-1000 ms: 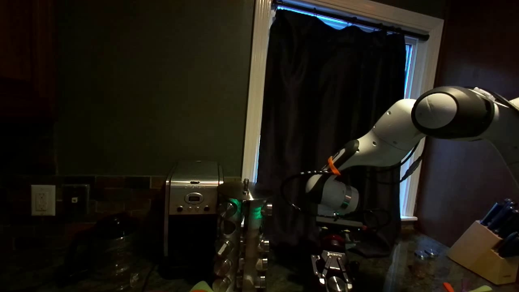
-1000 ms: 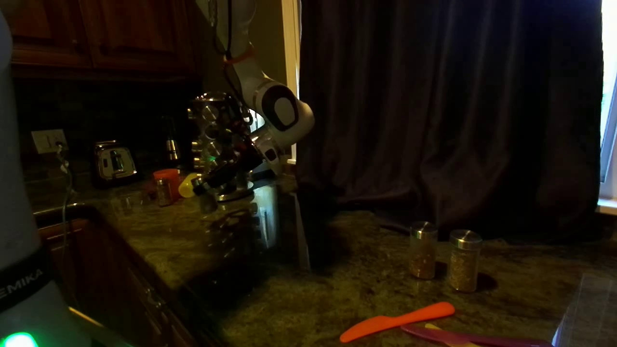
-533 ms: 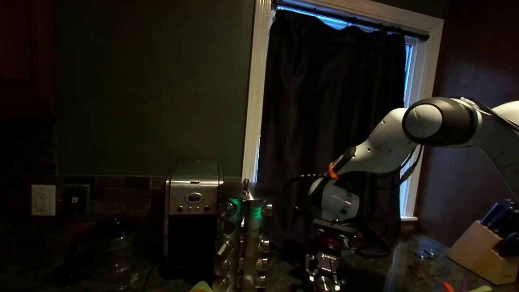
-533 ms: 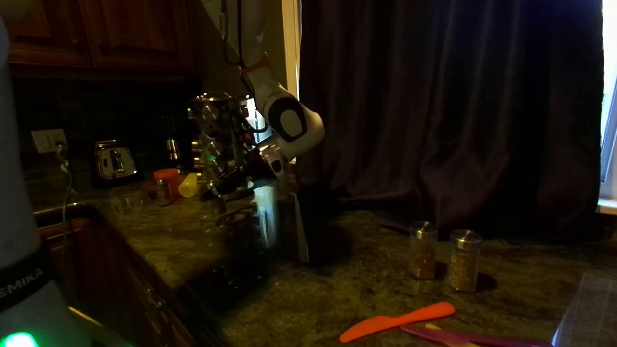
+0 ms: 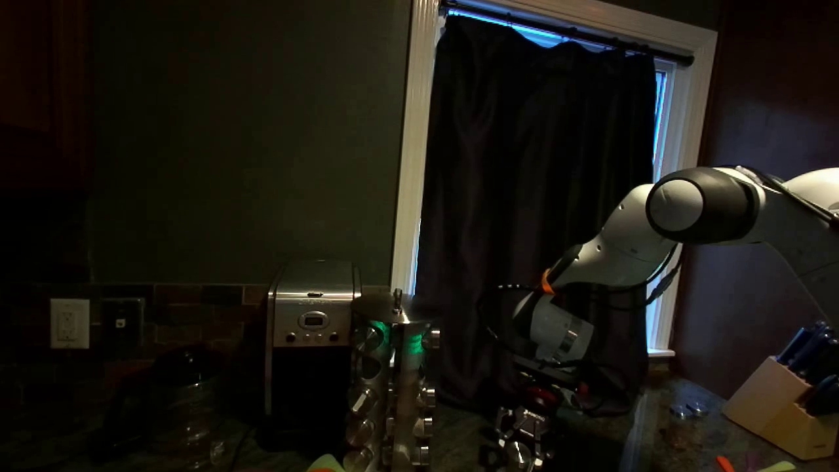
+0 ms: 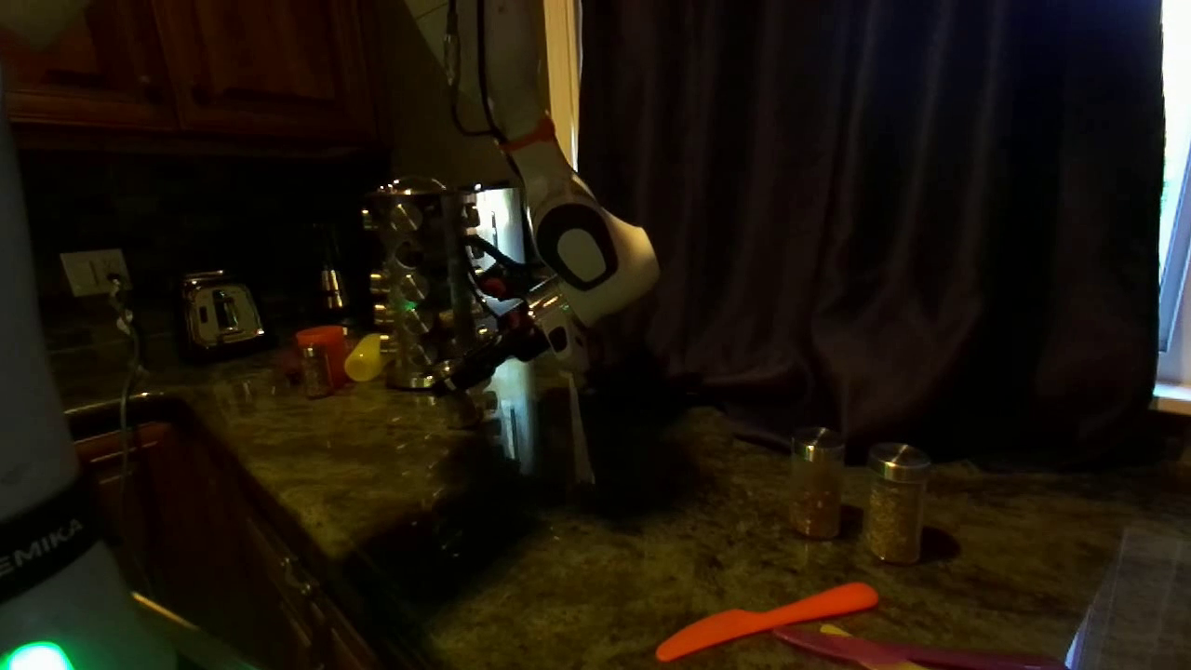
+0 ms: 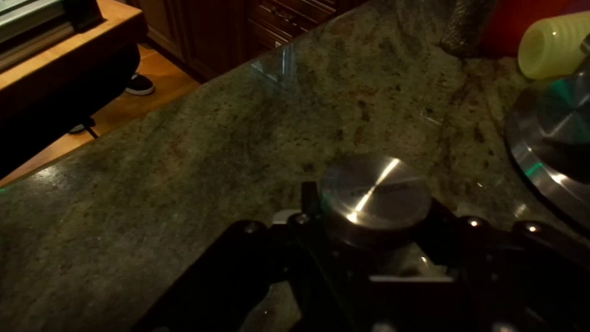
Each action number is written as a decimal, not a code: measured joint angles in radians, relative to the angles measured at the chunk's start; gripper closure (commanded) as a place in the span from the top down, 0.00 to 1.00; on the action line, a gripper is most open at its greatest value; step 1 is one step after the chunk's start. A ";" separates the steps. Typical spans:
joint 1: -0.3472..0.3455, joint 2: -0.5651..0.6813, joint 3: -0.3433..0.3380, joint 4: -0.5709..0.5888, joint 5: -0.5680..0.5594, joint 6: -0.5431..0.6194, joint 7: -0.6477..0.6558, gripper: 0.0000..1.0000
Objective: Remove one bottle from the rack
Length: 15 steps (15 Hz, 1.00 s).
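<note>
The claw (image 7: pixel 374 203) pinches a bottle (image 7: pixel 375 191), its fingers (image 7: pixel 309 198) parted only as far as the silver lid lets them, one on each side. The claw hides most of the bottle's body; I cannot tell whether it touches the worktop (image 7: pixel 221 152). In an exterior view, the lid shows as a bright disc between the fingers.

The bottle is out of the rack (image 5: pixel 409 387), which stands upright close by with other bottles (image 5: pixel 360 431) in it, lids outward. In the wrist view the rack's round base is apart from the claw.

Past that, a yellow cup (image 7: pixel 564 41) lies on its side beside a red cup (image 7: pixel 521 27). Farther off along the worktop, two jars (image 6: pixel 898 507) stand side by side near an orange spreader (image 6: pixel 768 622).
</note>
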 measured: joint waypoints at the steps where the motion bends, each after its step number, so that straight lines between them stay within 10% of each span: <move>1: -0.005 0.001 -0.005 0.001 0.012 0.001 0.000 0.24; 3: -0.013 0.004 -0.011 0.002 0.032 0.001 0.000 0.24; 4: -0.017 0.006 -0.013 0.003 0.042 0.001 0.000 0.67; 8: -0.022 0.012 -0.019 0.006 0.073 0.001 0.000 0.97; 15: 0.045 -0.036 -0.021 0.004 0.007 0.128 0.007 1.00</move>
